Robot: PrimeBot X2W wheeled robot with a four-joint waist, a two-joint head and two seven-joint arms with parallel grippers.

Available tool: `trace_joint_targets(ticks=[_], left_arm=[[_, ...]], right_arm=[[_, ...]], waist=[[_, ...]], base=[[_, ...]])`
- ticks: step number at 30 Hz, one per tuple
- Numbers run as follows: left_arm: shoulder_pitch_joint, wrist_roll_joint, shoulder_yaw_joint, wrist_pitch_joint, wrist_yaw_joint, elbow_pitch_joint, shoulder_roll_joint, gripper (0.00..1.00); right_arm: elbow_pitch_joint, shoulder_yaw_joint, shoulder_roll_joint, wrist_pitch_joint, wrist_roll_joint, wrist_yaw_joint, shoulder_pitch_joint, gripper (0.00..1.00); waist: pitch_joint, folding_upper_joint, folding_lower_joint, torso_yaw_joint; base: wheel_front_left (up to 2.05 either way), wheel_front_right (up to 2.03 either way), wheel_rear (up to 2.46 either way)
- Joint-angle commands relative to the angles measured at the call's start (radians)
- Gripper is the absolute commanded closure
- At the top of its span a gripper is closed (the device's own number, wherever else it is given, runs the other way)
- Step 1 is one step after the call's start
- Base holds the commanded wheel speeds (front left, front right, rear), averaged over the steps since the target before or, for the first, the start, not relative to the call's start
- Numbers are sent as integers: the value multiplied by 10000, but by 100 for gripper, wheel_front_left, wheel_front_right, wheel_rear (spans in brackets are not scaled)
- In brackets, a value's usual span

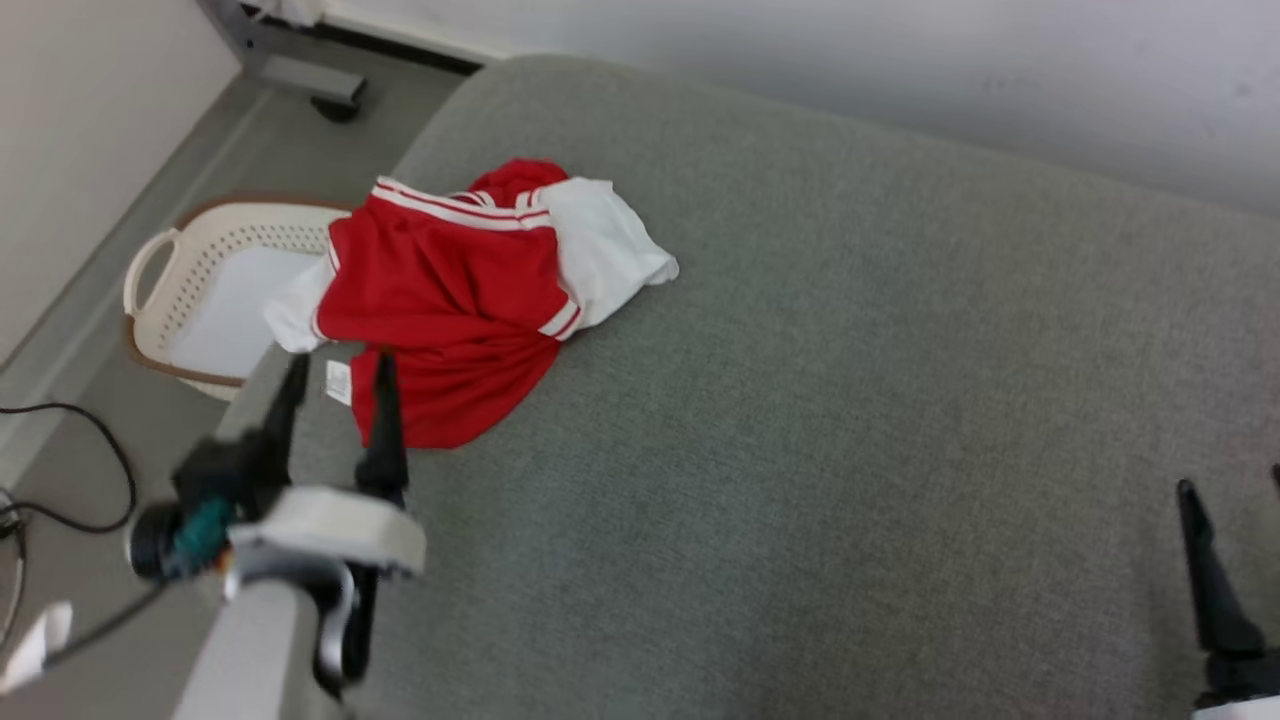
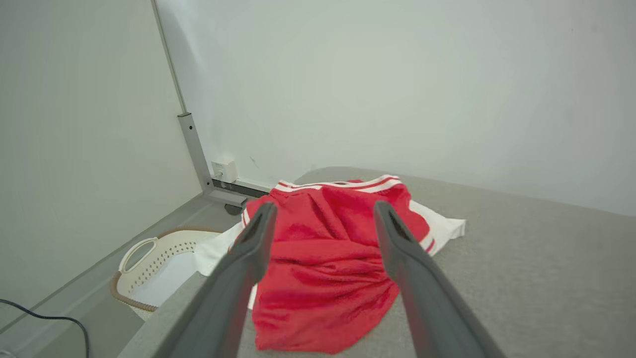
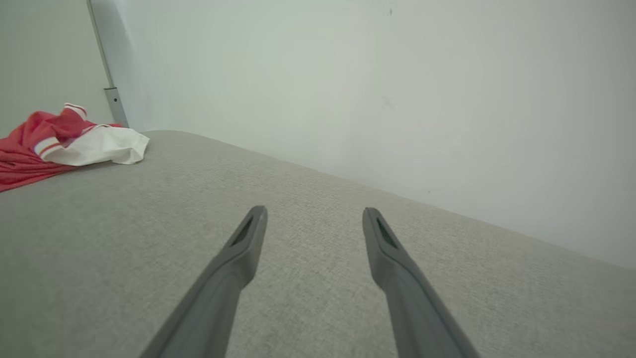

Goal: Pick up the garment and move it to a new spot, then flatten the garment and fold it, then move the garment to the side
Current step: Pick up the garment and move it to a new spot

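Red-and-white garment bunched at far left edge of cushion, pick-up apparently in hand: left gripper wide open at its near hem, right gripper wide open, well apart; next probably advance, pinch cloth.

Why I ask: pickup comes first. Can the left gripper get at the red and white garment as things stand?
Probably yes. The left gripper hangs open at the near edge of the red and white garment, which lies crumpled on the grey cushion, and nothing stands between them.
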Motion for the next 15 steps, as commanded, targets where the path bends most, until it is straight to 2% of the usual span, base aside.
trace_joint_targets(ticks=[1, 6, 8, 12, 15], left_arm=[[-913, -90, 68, 216, 33, 296, 184, 0], [-3583, -378, 252, 1499, -191, 2289, 522, 0], [-4434, -502, 240, 1946, -440, 3111, 650, 0], [-5768, -1168, 384, 2679, -865, 4496, 494, 0], [-6395, -1162, 270, 3337, -855, 5530, 628, 0]], right_arm=[[-204, -213, -291, 43, -12, -27, -248, 0], [-1007, -886, -1130, 415, 77, -27, -534, 0], [-1302, -1041, -1362, 571, 113, -27, -662, 0], [-1632, -1177, -1630, 852, 169, -29, -721, 0], [-1788, -1195, -1690, 1004, 221, -29, -669, 0]], waist=[[1658, 0, -1, -64], [2810, 0, -1, -82], [3107, 0, -1, -178], [3433, 0, -1, -380], [3517, 0, -1, -548]], base=[[0, 0, 0], [0, 0, 0], [0, 0, 0], [0, 0, 0], [0, 0, 0]])
